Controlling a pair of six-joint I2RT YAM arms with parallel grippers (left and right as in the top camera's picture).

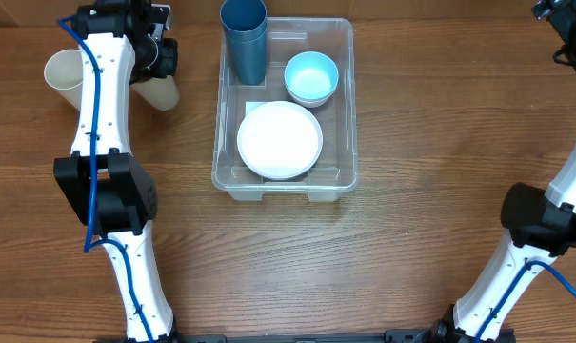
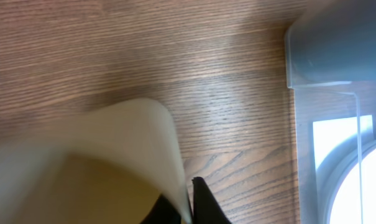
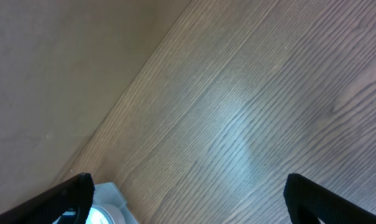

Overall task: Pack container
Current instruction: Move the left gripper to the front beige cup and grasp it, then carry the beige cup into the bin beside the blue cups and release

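The clear container [image 1: 352, 107] sits at the table's middle. It holds stacked blue cups [image 1: 245, 40], a light blue bowl [image 1: 311, 76] and a white plate [image 1: 280, 140]. My left gripper [image 1: 160, 65] is left of the container, shut on the rim of a cream cup [image 1: 162, 93]. In the left wrist view the fingers [image 2: 188, 202] pinch the cup's wall [image 2: 113, 155], with the container [image 2: 324, 68] to the right. My right gripper [image 1: 566, 29] is open and empty at the far right; its fingers [image 3: 188, 193] spread over bare wood, with a container corner [image 3: 110, 196] showing.
A second cream cup [image 1: 64, 74] stands upright at the far left, behind my left arm. The table's back edge runs across the upper left of the right wrist view.
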